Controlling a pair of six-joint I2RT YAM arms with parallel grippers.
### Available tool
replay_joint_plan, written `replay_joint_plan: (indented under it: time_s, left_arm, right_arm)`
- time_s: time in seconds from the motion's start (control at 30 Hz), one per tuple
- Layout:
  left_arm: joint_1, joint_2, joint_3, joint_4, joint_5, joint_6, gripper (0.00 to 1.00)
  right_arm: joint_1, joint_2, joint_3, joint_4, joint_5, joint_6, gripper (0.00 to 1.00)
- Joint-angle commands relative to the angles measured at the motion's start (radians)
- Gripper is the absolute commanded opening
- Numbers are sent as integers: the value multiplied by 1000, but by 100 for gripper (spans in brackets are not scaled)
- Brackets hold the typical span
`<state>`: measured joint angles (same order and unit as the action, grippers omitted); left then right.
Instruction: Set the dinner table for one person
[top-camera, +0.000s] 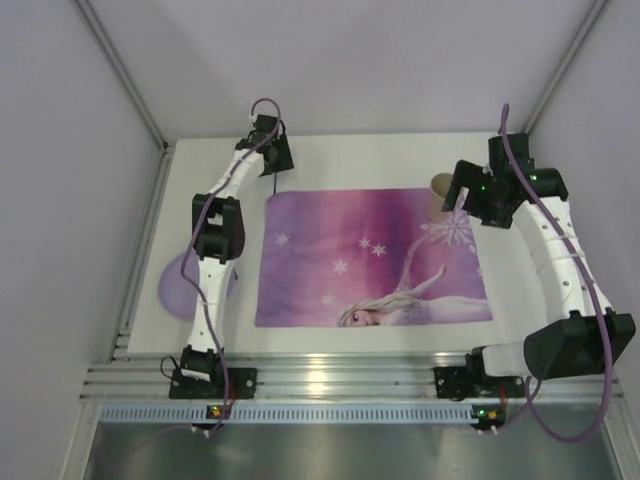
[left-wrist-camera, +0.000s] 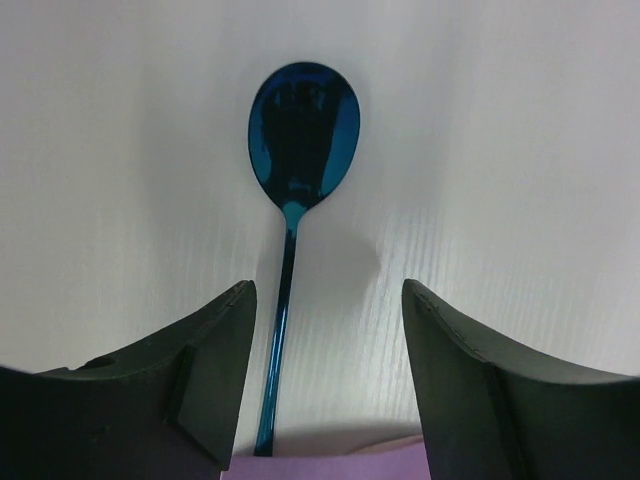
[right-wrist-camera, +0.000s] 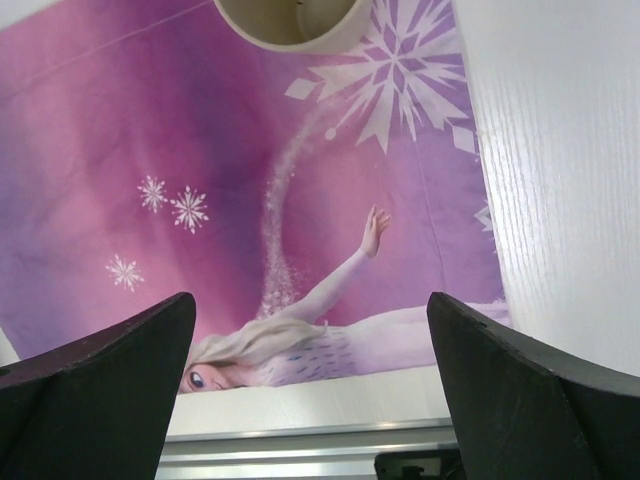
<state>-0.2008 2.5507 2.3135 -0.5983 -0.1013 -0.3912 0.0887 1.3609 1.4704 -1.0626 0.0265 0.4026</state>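
Note:
The white dinner table (top-camera: 350, 160) carries a purple-pink princess placemat (top-camera: 370, 255) at its middle. A shiny blue spoon (left-wrist-camera: 303, 130) lies on the bare table just past the mat's far left corner, with its handle running back toward the mat edge (left-wrist-camera: 330, 466). My left gripper (left-wrist-camera: 328, 290) hovers over it, open, the handle between the jaws close to the left finger (left-wrist-camera: 215, 360) and not pinched. In the top view the left gripper (top-camera: 270, 152) hides only the spoon's bowl. My right gripper (right-wrist-camera: 310, 300) hangs open and empty over the mat's right part.
A beige cup (top-camera: 440, 185) stands at the mat's far right corner, next to the right gripper (top-camera: 470, 195); its rim (right-wrist-camera: 295, 28) shows in the right wrist view. A lilac plate (top-camera: 172, 285) lies left of the mat, partly under the left arm. The ribbed rail (top-camera: 350, 385) runs along the near edge.

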Motion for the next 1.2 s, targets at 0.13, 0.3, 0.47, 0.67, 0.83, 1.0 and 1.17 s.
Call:
replay_joint_plan:
  time_s: [0.13, 0.3, 0.47, 0.67, 0.83, 1.0, 1.17]
  left_arm:
    - [8, 89, 92, -55, -110, 66, 50]
    - [0, 118, 89, -126, -162, 132, 29]
    - [8, 131, 80, -175, -187, 146, 10]
    - [23, 128, 76, -181, -179, 140, 0]
    - [34, -6, 46, -78, -270, 155, 0]
    - [57, -85, 153, -37, -287, 179, 0]
    - [60, -213, 103, -35, -221, 157, 0]
  right_arm:
    - [-12, -29, -39, 26, -5, -5, 100]
    - [-21, 21, -22, 44, -17, -16, 100]
    - [-23, 66, 8, 56, -22, -15, 100]
    - [-24, 106, 33, 64, -77, -11, 100]
    - [-17, 113, 59, 62, -79, -19, 99]
    - [20, 115, 113, 47, -33, -36, 99]
    - [43, 106, 136, 56, -39, -21, 99]
